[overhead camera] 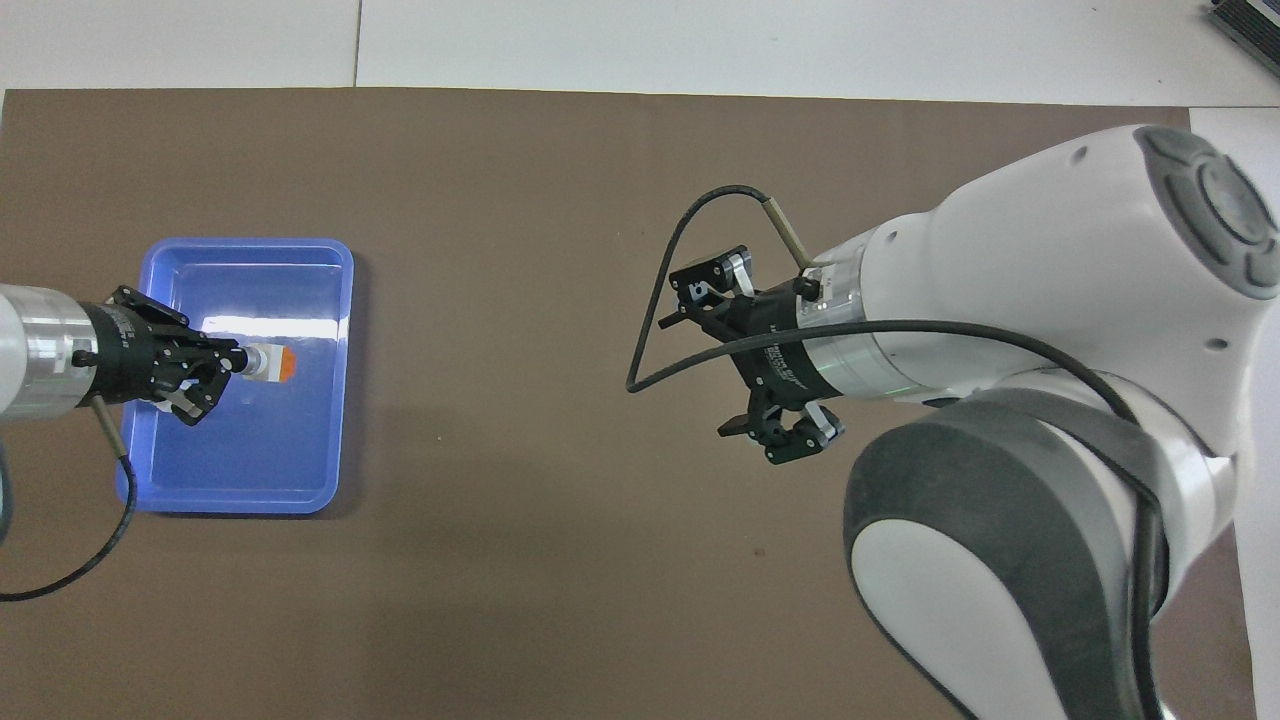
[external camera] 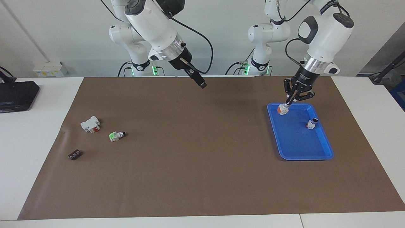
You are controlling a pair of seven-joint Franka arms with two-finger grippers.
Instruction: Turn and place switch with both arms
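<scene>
While left gripper [external camera: 289, 103] pinches the switch [external camera: 282, 109] (over tray [external camera: 319, 155]), right gripper [overhead camera: 738, 350] gapes.

Landmark: blue tray [external camera: 329, 148], on the brown mat [external camera: 190, 177] toward the left arm's end of the worktop [external camera: 38, 177].

- Left gripper [external camera: 288, 104]: over the tray, fingers closed on the switch [external camera: 282, 109], orange end downward.
- Small white part with dark cap [external camera: 312, 123]: upright in the tray.
- Right gripper [external camera: 200, 83]: raised over the mat, well apart from the tray.
- White block with red part [external camera: 90, 124], green-ended switch [external camera: 115, 136], small dark piece [external camera: 74, 155]: grouped on the mat, well apart from the tray, toward the right arm's end.
</scene>
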